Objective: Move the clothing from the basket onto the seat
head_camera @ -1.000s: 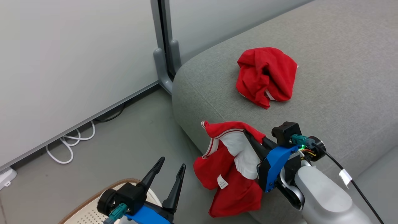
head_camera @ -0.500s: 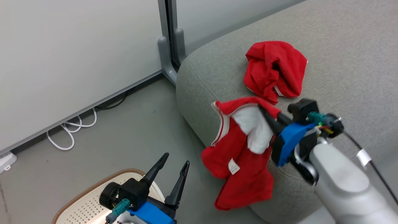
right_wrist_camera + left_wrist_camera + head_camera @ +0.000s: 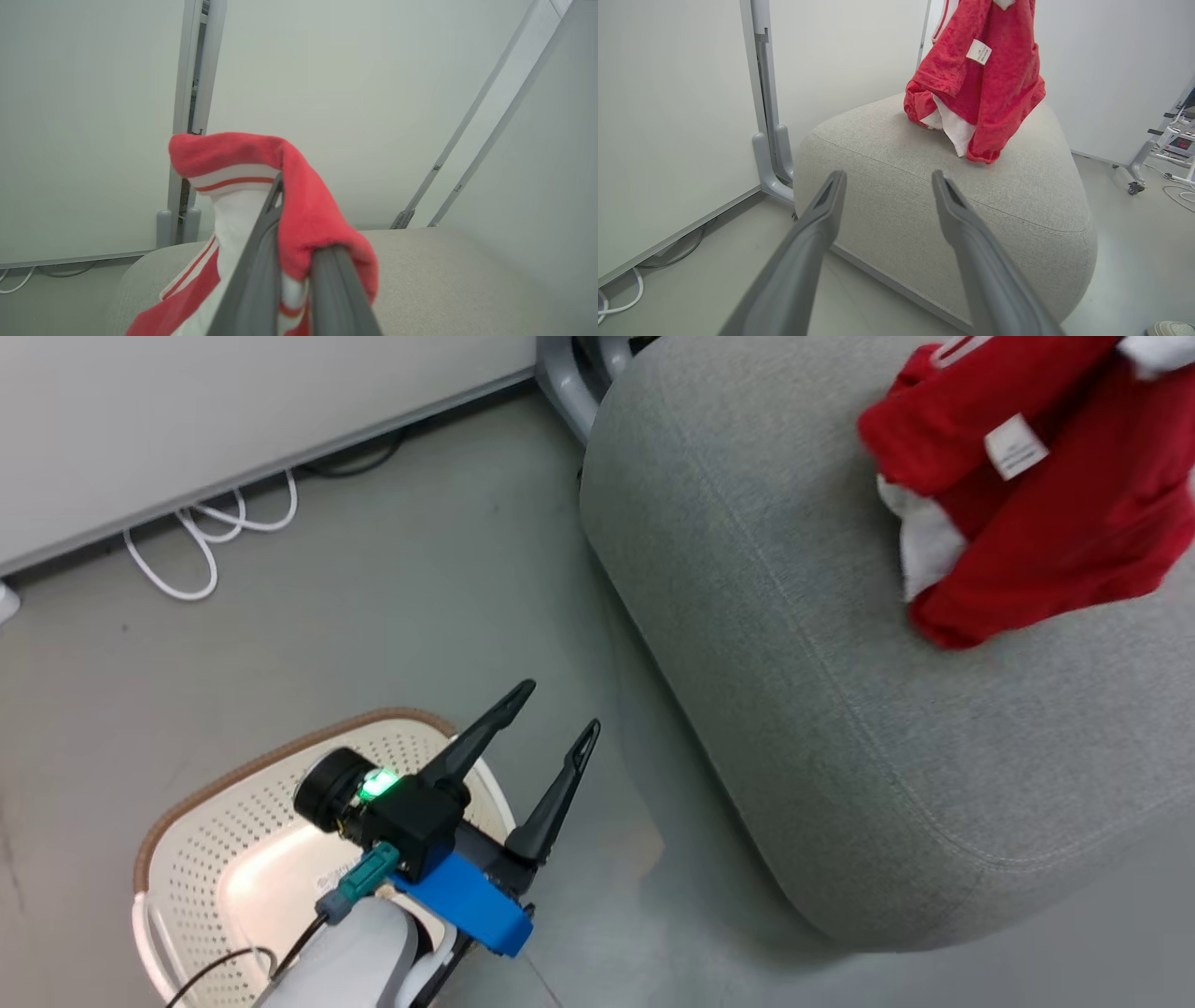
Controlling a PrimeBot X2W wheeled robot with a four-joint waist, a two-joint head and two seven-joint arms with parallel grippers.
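The left gripper [image 3: 558, 711], on a pale forearm rising from the head view's bottom edge, hangs over the right side of the cream-white perforated plastic basket with a brown woven-look rim [image 3: 233, 775]. Its two dark fingers are spread wide, hold nothing and point toward the big grey woven-fabric seat cushion [image 3: 840, 709]. A green light glows at its wrist.

The right gripper [image 3: 299, 224] lies about level above the seat, with its fingers drawn close together on a bright red fabric garment with white panels and striped trim [image 3: 308, 205]. The garment drapes over the fingertips and hangs down over the cushion; whether its hem touches the cushion cannot be told.

The garment's small white tag [image 3: 978, 51] carries print too small to read, and the label on the basket's floor [image 3: 327, 879] is too faint to read
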